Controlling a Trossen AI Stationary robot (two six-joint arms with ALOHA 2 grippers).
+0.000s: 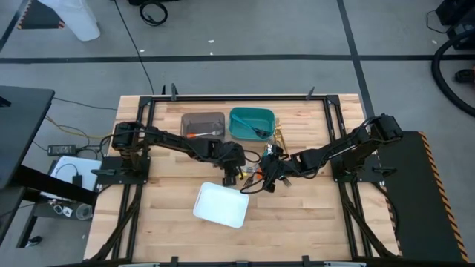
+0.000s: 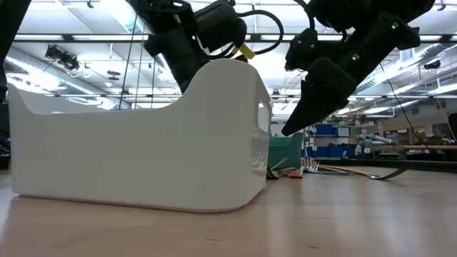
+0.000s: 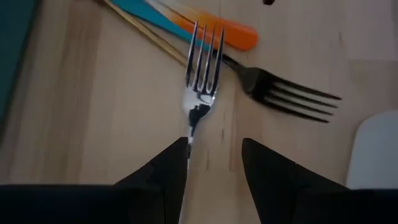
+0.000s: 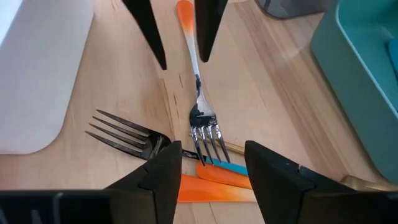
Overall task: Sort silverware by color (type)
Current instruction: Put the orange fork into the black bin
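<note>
Left gripper (image 3: 214, 165) low over mid-table, fingers apart astride the silver fork (image 3: 202, 87), its silver neck between them, not yet pinched. Right gripper (image 4: 211, 168) facing it, fingers spread, empty, above the tines. Dark fork (image 4: 124, 137), orange piece (image 4: 211, 186) and teal piece (image 4: 227, 167) loose alongside. Grey bin (image 1: 202, 124) and teal bin (image 1: 251, 123) near the table's far edge each hold something; white tray (image 1: 220, 205) empty. Sorting partly done.

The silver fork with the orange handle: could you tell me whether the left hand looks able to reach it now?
Probably yes: the left hand is open with its fingers either side of the fork, its neck between them.
</note>
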